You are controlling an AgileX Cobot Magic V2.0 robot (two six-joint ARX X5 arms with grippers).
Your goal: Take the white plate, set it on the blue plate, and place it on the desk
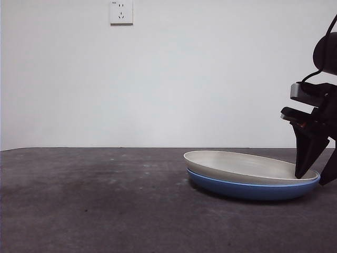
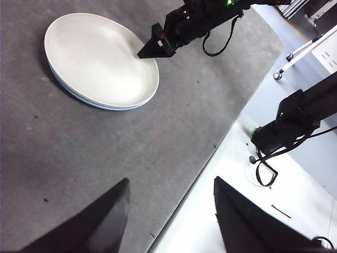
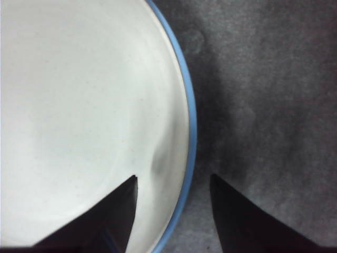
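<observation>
The wide, shallow, matte cream-white plate (image 1: 239, 164) sits nested on the glossy round blue plate (image 1: 253, 189), tilted a little so that its far-left rim rides higher. Only the blue rim shows beneath it, as a thin crescent in both wrist views. The stacked pair rests on the rough, mottled dark grey table (image 1: 105, 200), towards the right of the front view.

The right end effector (image 3: 171, 203) stands at the plates' right edge with its jaws spread apart: one jaw lies over the white plate's inside, the other outside the blue rim above the table, so the two rims pass between them. It grips nothing.

The left end effector (image 2: 171, 211) hangs well apart from the plates over the table's edge, jaws half open and empty.
</observation>
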